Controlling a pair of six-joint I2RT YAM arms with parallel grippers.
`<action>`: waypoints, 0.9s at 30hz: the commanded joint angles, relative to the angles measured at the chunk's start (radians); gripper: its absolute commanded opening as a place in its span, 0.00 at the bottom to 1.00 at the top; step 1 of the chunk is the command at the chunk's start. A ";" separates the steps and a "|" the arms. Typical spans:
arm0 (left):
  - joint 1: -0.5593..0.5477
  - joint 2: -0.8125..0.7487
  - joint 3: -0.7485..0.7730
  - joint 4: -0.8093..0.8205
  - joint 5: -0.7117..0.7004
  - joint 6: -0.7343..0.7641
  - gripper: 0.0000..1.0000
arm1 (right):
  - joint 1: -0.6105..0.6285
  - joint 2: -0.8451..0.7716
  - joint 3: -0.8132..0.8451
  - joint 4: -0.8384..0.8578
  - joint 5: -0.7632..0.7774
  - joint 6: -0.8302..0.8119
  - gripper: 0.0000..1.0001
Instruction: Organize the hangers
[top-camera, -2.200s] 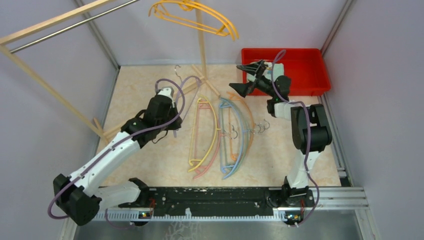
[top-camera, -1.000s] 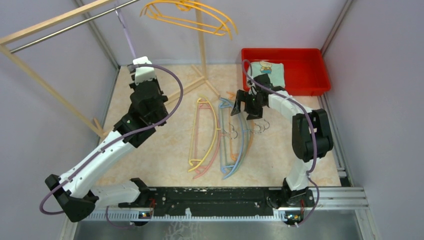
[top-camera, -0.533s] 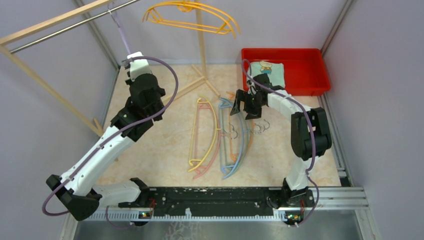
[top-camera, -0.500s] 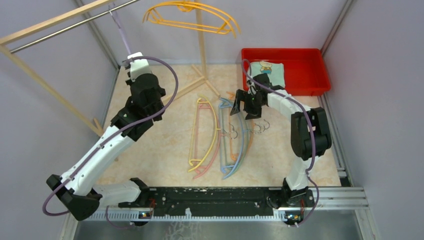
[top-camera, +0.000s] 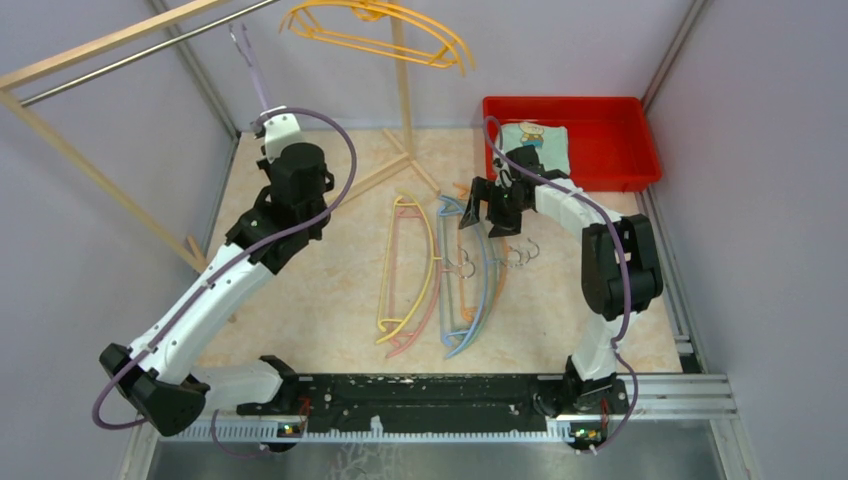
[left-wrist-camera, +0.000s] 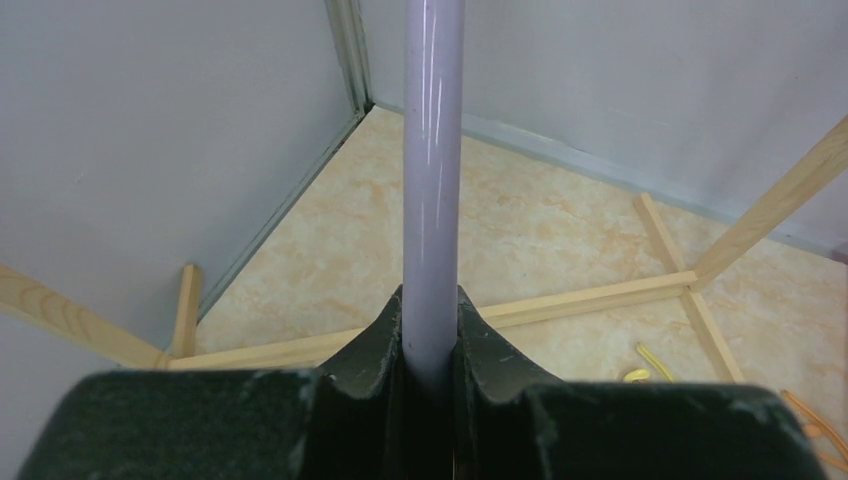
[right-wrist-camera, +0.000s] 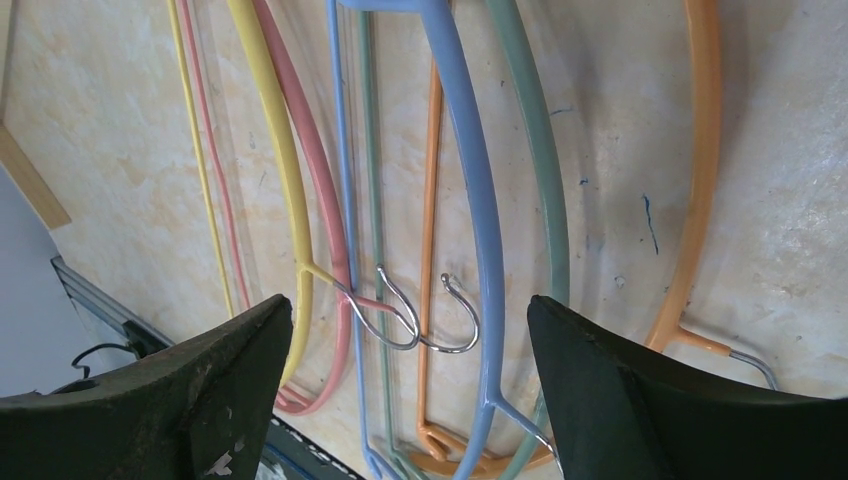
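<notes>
Purple hanger (left-wrist-camera: 432, 190) clamped in left tool (left-wrist-camera: 430, 350), below rail (top-camera: 150, 48).

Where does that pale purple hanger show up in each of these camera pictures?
Top external: purple hanger upper left, rising from the left tool toward the rail.
Left wrist: centre, a vertical bar clamped between the fingers.
Right wrist: not in it.
Shared landmark: wooden rack frame.

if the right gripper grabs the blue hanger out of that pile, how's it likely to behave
The blue hanger is thin, glossy plastic, so it probably feels light and slightly springy, and may slip between the pads. It lies against the green hanger, and nearby metal hooks interlock, so neighbours may drag along. The right gripper hovers open above.
</notes>
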 joint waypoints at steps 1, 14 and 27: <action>0.005 -0.023 0.032 0.050 0.018 -0.005 0.00 | 0.001 0.002 0.025 0.040 -0.020 0.006 0.87; -0.034 -0.079 -0.044 0.087 0.012 0.003 0.00 | 0.001 0.026 0.035 0.052 -0.027 0.025 0.86; -0.102 -0.054 -0.042 0.217 -0.021 0.116 0.00 | 0.001 0.046 0.051 0.056 -0.036 0.036 0.86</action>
